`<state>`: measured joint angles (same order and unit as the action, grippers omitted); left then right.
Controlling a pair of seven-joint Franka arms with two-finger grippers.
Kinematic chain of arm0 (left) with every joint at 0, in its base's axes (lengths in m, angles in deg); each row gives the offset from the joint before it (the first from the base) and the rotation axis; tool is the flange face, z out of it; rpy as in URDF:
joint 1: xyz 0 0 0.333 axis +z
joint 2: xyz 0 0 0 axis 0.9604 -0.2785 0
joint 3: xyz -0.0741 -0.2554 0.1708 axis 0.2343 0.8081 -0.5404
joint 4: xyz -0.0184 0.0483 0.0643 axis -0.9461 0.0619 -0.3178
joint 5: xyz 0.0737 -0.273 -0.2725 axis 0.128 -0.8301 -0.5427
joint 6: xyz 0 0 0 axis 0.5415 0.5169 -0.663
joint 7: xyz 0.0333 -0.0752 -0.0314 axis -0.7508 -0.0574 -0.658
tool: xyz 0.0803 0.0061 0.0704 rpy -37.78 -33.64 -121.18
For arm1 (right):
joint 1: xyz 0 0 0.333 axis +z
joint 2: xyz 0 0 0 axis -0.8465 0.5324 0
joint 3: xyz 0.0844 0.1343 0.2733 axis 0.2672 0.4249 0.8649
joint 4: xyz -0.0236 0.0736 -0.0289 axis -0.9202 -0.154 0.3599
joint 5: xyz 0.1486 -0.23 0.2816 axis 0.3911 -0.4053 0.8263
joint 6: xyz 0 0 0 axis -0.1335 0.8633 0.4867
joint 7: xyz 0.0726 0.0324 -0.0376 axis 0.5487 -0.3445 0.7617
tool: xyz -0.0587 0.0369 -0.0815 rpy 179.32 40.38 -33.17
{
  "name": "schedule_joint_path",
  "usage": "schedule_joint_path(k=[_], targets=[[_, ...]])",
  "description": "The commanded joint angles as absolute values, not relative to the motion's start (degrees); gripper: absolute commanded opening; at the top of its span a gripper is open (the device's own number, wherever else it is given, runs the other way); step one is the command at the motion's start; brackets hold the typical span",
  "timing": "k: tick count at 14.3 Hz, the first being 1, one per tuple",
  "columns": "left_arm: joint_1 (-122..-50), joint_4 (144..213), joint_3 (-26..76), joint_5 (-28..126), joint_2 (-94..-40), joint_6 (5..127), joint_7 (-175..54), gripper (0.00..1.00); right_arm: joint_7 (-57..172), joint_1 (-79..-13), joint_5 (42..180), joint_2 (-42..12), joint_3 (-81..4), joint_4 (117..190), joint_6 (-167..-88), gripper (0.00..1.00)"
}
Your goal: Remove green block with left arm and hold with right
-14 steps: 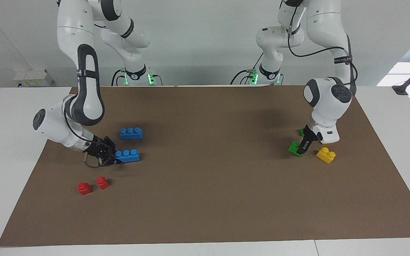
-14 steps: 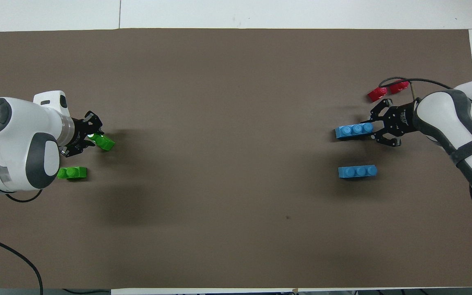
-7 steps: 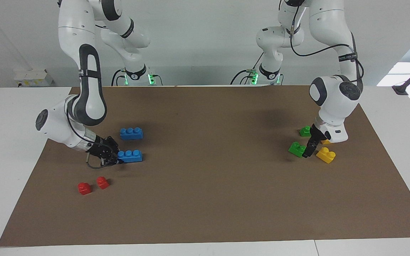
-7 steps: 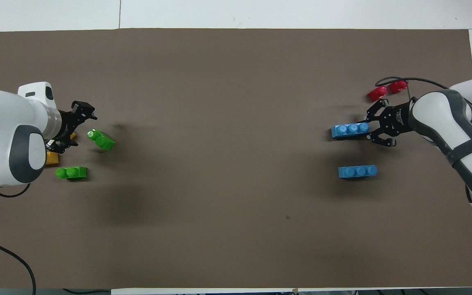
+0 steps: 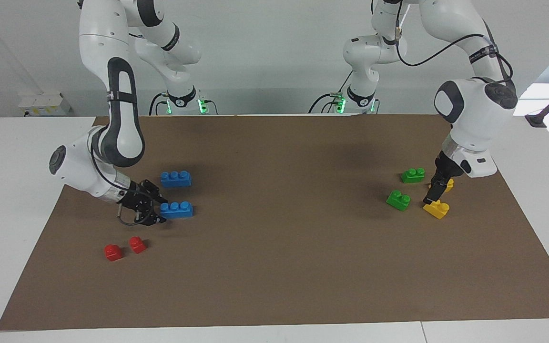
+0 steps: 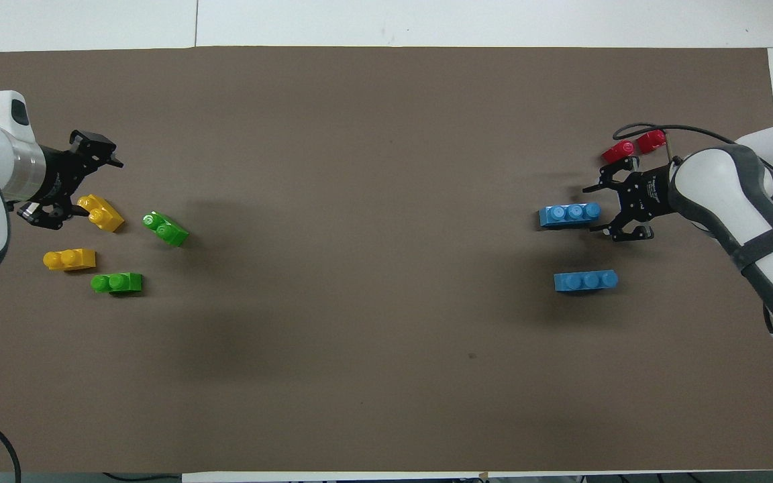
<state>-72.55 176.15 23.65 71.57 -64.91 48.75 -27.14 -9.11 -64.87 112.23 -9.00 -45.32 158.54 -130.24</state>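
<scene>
Two green blocks lie on the brown mat at the left arm's end: one [image 5: 398, 200] [image 6: 166, 229] farther from the robots, one [image 5: 412, 175] [image 6: 117, 283] nearer. My left gripper [image 5: 434, 193] [image 6: 81, 181] is open and empty. It hangs high beside a yellow brick [image 5: 436, 208] [image 6: 100, 212], apart from both green blocks. My right gripper [image 5: 153, 207] [image 6: 601, 208] is open, low over the mat at the right arm's end. Its fingers stand wide on either side of the end of a blue three-stud brick [image 5: 176, 209] [image 6: 569, 215].
A second yellow brick [image 6: 70, 259] lies beside the nearer green block, partly hidden by the left gripper in the facing view. A second blue brick [image 5: 176, 178] [image 6: 586, 280] lies nearer the robots. Two red bricks [image 5: 113, 252] [image 6: 618, 153] lie farther out.
My left gripper has left the farther green block and moved up and toward the left arm's end, uncovering both yellow bricks. The right gripper and its blue brick shifted slightly toward the table's middle.
</scene>
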Motion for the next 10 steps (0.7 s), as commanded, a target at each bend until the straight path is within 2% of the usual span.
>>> schedule_joint_path(k=[1, 6, 10], targets=[[-71.5, 170.1, 24.0, 71.5, -64.9, 42.0, -29.8, 1.00, -10.7, -64.9, 112.8, -12.3, -45.1, 156.9, -126.9, 0.94], [-70.1, 163.4, 24.0, 71.5, -62.0, 32.2, -46.3, 1.00, 0.0, -64.9, 105.8, -19.7, -45.0, 156.7, -122.8, 0.95], [-69.9, 157.9, 23.5, 71.6, -61.9, 22.6, -59.3, 1.00, 16.7, -64.8, 93.5, -24.3, -44.3, 150.3, -116.9, 0.97]])
